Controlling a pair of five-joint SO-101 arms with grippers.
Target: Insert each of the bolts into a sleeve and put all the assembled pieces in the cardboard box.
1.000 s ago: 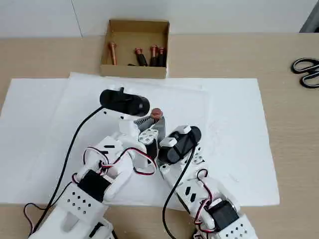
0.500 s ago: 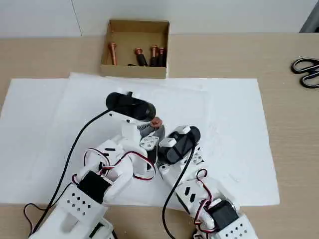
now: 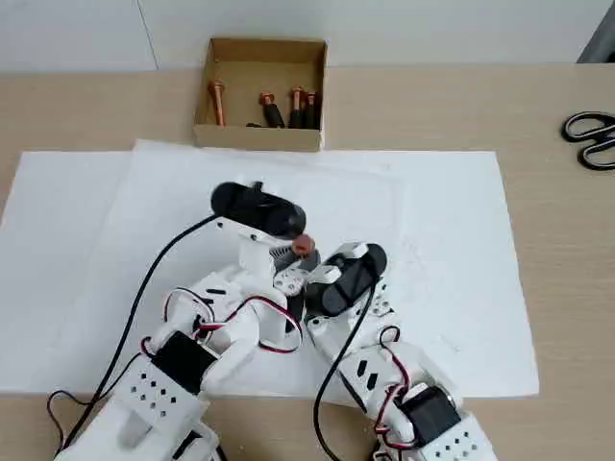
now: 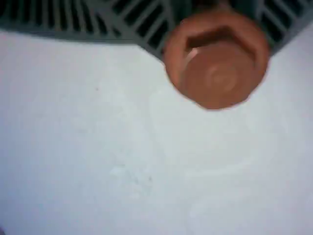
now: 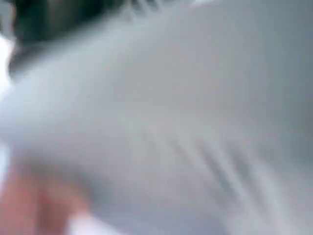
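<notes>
One wooden surface (image 3: 538, 106) is covered by one white paper sheet (image 3: 452, 240), over which two arms (image 3: 240, 298) are bent close together. One cardboard box (image 3: 258, 137) is set beyond the sheet, one pair of scissors (image 3: 591, 134) well apart. Three assembled pieces (image 3: 288, 106), it seems, are counted inside the box. One bolt (image 3: 303, 246) is held over the sheet, clenched in the left jaws; the right jaws' state cannot be told. Insertion is judged in hand; a sleeve must be aligned next.

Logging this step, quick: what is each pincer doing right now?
Left pincer: closed on a bolt, copper head showing.
Right pincer: cannot be told.
</notes>
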